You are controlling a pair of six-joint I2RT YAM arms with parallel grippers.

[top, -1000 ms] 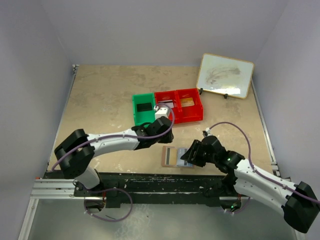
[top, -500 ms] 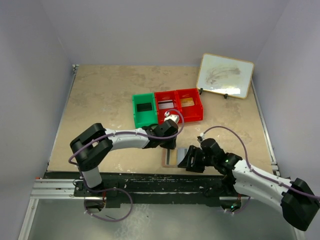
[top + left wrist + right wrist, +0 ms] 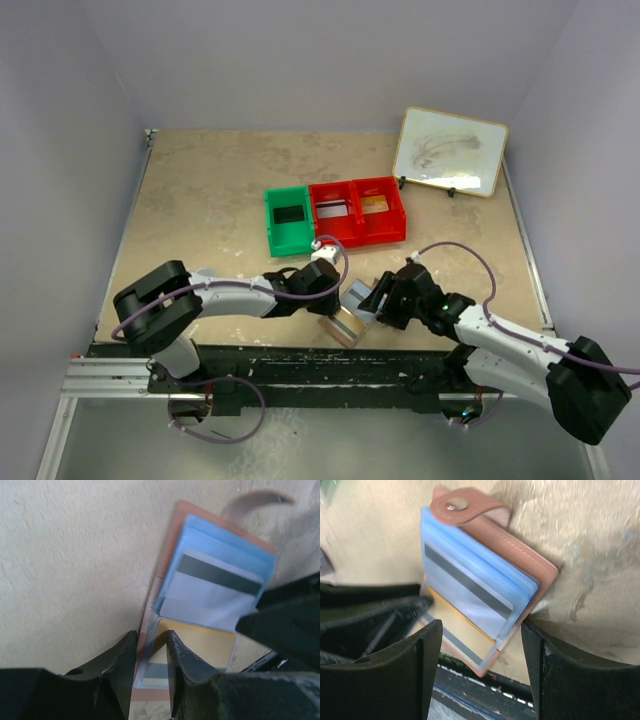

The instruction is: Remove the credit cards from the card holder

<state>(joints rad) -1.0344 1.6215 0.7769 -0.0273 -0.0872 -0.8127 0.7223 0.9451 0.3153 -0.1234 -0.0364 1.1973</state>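
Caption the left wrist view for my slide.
Left gripper grips the open card holder, gold card and grey card inside.

Tan-pink card holder (image 3: 522, 560); gold card (image 3: 462, 626)

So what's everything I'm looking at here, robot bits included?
card holder: one, tan-pink, pale blue inside, lying open at the near edge
white-grey card: one, dark stripe, in the holder
gold card: one, in the holder too
green bin: one, mid-table, black card inside
red bin: one, two compartments, beside the green; pale card and yellowish card inside
whiteboard: one, wood-framed, far right
table: one, tan
left gripper: one, black, pinching the holder's edge
right gripper: one, black, open, at the holder
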